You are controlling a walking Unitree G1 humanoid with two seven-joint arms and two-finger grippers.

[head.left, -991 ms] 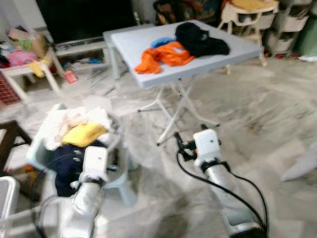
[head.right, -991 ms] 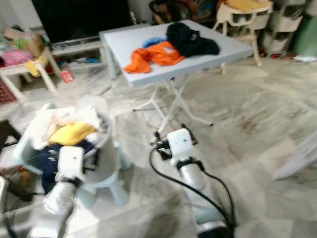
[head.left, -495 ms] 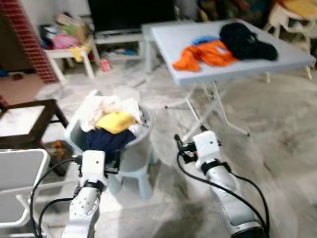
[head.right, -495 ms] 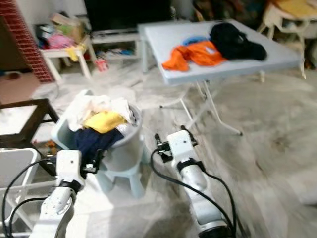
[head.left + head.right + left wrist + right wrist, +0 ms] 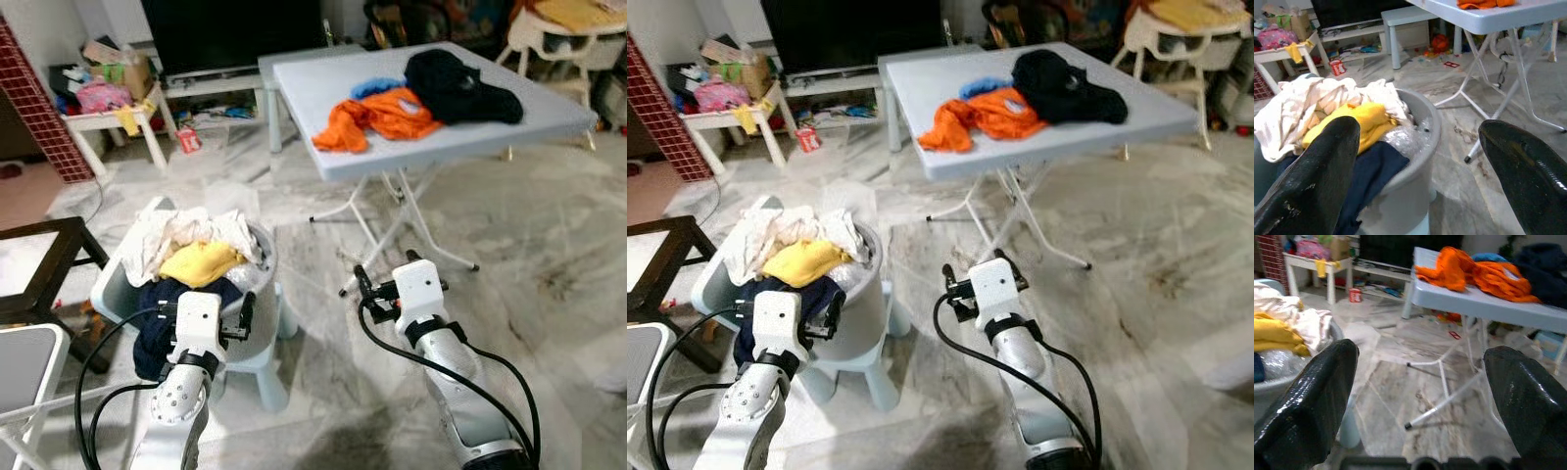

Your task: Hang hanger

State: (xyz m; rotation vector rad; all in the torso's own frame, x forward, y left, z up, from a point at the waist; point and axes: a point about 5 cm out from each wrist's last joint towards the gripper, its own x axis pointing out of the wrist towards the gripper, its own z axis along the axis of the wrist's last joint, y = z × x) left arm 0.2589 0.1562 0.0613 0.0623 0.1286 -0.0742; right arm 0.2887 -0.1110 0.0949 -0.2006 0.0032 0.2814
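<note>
A lived-in home, most likely a living room; a big dark television [image 5: 230, 34] stands on a low white stand; a folding table [image 5: 549, 113] carries loose clothes [image 5: 411, 98]; a grey basket [image 5: 257, 294] brims with laundry; toys and boxes crowd a small white side table [image 5: 108, 122]; the floor [image 5: 549, 255] is marble tile.

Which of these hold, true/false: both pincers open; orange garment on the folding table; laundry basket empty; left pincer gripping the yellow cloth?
1. Both pincers are open. True: the left pincer and the right pincer both show fingers spread wide apart with nothing between them.
2. An orange garment lies on the folding table. True.
3. The laundry basket is empty. False: it is heaped with clothes.
4. The left pincer grips the yellow cloth. False: the cloth lies in the basket, apart from the pincer.
</note>
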